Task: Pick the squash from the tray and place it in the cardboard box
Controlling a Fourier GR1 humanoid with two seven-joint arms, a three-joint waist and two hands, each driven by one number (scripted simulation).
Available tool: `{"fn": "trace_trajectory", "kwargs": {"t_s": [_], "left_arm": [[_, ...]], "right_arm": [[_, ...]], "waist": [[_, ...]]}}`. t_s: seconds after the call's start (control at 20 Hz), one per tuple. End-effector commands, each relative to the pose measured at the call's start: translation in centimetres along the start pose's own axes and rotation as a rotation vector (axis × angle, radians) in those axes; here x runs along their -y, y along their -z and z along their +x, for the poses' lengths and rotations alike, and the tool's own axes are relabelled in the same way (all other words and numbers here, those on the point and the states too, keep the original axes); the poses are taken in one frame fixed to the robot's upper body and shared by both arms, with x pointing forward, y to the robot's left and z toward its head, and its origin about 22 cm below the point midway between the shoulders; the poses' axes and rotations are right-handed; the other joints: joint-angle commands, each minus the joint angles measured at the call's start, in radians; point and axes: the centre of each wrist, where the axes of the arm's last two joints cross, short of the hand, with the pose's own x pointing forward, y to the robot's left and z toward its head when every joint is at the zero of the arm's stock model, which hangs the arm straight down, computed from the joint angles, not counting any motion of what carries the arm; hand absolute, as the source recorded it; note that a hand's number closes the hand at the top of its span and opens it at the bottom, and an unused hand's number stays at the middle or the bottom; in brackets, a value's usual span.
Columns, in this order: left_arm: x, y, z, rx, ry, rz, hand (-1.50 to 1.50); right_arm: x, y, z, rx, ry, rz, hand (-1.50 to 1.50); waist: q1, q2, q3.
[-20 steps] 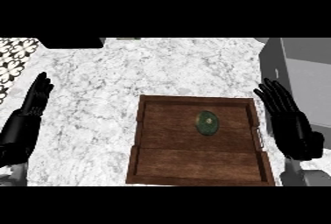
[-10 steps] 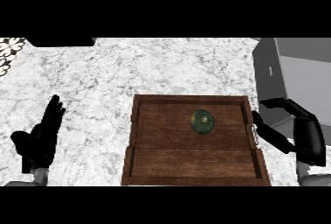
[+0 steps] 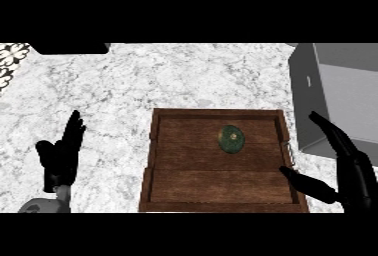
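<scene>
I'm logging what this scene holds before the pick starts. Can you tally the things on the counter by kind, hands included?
Squash: 1, dark green, lying in the tray
Tray: 1, brown wood
Box: 1, grey, open, at the right edge
Hands: 2, left hand and right hand, both black and open
Black object: 1, at the far left edge
Total: 6

Green squash [image 3: 232,138] lies in wooden tray [image 3: 219,200], far part. Right hand [image 3: 353,172] open beside tray's right edge; grey box [image 3: 339,95] far right. Left hand [image 3: 60,156] open, near left.
</scene>
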Motion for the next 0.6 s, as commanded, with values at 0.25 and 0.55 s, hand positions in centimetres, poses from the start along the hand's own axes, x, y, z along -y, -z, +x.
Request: {"fn": "trace_trajectory", "kwargs": {"t_s": [0.25,0.55], "left_arm": [[-0.9,0.3,0.5,-0.005,-0.002,-0.037,0.00],[-0.3,1.6,-0.1,0.006,-0.003,-0.011,0.00]], "right_arm": [[2.7,0.8,7.9,-0.167,-0.186,0.211,-1.50],[0.6,1.6,13.0,-0.224,-0.238,0.318,-1.50]], "waist": [[0.031,0.001,0.002],[0.027,0.003,0.003]]}}
